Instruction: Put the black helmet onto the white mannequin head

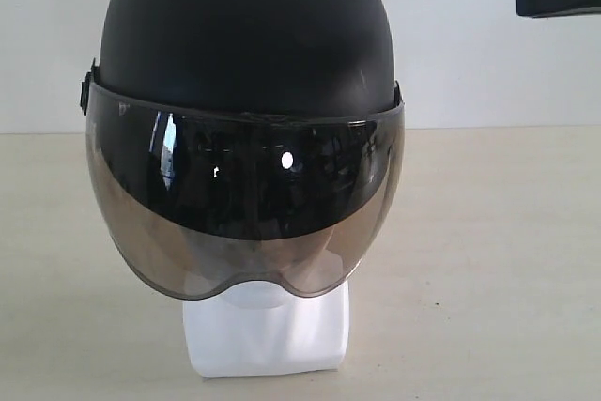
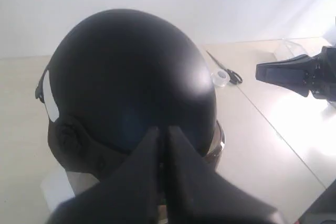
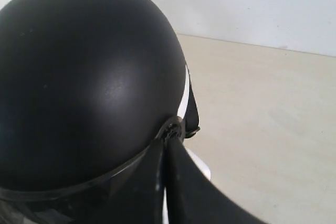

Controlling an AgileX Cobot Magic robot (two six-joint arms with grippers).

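With the black helmet (image 1: 244,35) already sitting over the white mannequin head (image 1: 268,331) on the bench (image 1: 488,260), we are judging that the left gripper (image 2: 163,129) and right gripper (image 3: 167,138), both pinched closed on nothing, should be backing away straight, without nudging the shell.

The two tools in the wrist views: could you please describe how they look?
Both are matte black. The left tool is a pair of broad, smooth wedges tapering to narrow tips, and the right tool has the same shape. No cables, markings or labels show on either.
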